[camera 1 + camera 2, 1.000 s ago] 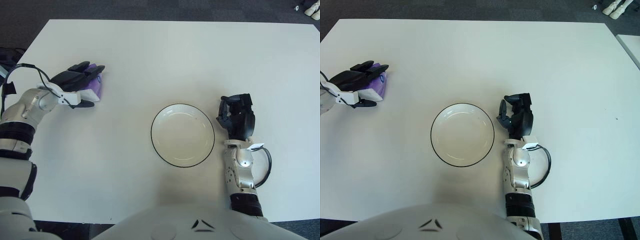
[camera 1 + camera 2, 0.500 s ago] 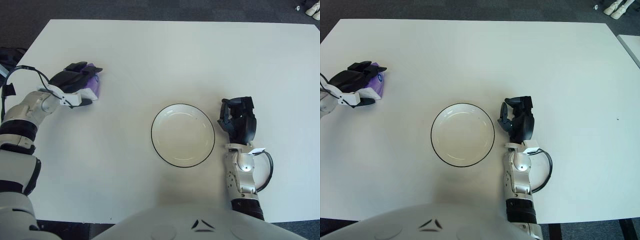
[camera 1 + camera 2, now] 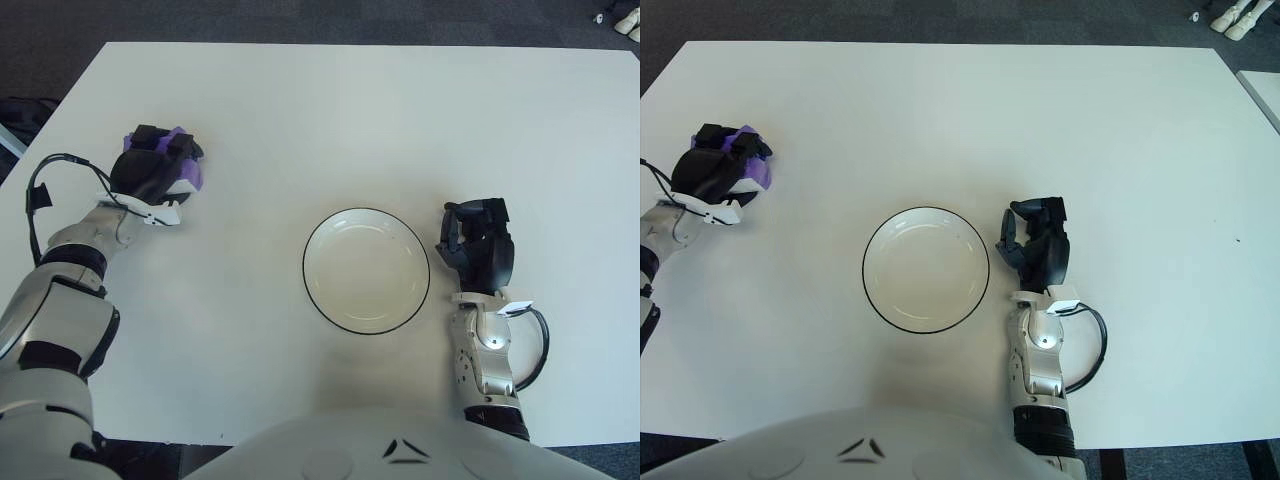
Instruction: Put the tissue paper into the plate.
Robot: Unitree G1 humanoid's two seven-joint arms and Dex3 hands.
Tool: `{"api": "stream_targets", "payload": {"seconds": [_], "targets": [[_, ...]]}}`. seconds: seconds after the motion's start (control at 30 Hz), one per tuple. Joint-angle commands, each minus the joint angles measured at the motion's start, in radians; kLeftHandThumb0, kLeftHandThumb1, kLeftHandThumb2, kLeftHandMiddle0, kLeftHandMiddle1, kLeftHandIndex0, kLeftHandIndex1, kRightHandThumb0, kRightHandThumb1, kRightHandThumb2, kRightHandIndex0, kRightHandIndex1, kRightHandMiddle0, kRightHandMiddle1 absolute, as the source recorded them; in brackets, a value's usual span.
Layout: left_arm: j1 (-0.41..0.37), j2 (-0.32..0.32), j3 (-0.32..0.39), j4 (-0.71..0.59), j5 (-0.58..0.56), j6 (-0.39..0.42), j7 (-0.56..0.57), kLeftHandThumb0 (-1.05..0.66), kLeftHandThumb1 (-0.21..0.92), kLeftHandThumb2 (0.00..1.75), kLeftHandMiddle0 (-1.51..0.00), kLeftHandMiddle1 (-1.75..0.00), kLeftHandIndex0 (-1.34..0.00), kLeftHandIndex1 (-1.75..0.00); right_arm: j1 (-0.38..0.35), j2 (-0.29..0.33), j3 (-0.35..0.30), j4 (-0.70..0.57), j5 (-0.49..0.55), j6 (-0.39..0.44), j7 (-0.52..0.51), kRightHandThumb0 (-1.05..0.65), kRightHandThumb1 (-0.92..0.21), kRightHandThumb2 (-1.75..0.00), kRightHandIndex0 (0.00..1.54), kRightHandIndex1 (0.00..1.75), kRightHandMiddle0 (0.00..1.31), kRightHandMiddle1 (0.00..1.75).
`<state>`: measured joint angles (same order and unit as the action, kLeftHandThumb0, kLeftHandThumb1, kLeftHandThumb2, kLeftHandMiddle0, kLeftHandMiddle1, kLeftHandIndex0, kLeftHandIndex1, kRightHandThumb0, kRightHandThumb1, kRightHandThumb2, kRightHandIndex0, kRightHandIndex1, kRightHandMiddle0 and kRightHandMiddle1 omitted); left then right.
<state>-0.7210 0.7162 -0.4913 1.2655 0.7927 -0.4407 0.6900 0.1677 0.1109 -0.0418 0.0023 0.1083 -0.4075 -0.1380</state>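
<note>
A purple tissue pack (image 3: 184,174) lies at the far left of the white table. My left hand (image 3: 152,170) is on top of it with its black fingers curled around it, hiding most of the pack. A white plate (image 3: 366,270) with a thin dark rim sits empty at the table's middle. My right hand (image 3: 477,248) rests just to the right of the plate, fingers curled, holding nothing.
The white table (image 3: 350,120) stretches wide behind the plate and to the right. Dark floor lies beyond its far edge. A white object (image 3: 630,20) sits on the floor at the top right.
My left hand has gone from lying flat over the tissue pack to curling its fingers around it. My right hand has drawn back slightly toward me.
</note>
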Motion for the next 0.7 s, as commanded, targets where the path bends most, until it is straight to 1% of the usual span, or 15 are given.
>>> {"api": "stream_targets", "payload": {"seconds": [0.0, 0.4, 0.5, 0.67], "targets": [[0.104, -0.076, -0.038, 0.054, 0.016, 0.001, -0.022, 0.0, -0.02, 1.65, -0.91, -1.59, -0.64, -1.75, 0.09, 0.042, -0.004, 0.054, 0.014, 0.075, -0.016, -0.37, -0.76, -0.76, 0.46, 1.36, 0.29, 1.75], [0.122, -0.119, 0.045, 0.061, -0.111, -0.068, -0.001, 0.0, -0.07, 1.68, -0.96, -1.55, -0.68, -1.75, 0.096, 0.041, -0.001, 0.05, 0.025, 0.065, -0.003, -0.37, -0.75, -0.77, 0.47, 1.35, 0.29, 1.75], [0.136, -0.141, 0.092, 0.061, -0.169, -0.107, 0.019, 0.0, -0.07, 1.7, -0.97, -1.55, -0.68, -1.75, 0.097, 0.042, -0.002, 0.052, 0.027, 0.061, -0.002, -0.37, -0.75, -0.77, 0.47, 1.35, 0.29, 1.75], [0.155, -0.166, 0.142, 0.064, -0.229, -0.148, 0.022, 0.0, -0.08, 1.71, -0.97, -1.56, -0.69, -1.75, 0.096, 0.045, -0.002, 0.054, 0.028, 0.056, -0.004, -0.37, -0.75, -0.77, 0.47, 1.34, 0.29, 1.75]]}}
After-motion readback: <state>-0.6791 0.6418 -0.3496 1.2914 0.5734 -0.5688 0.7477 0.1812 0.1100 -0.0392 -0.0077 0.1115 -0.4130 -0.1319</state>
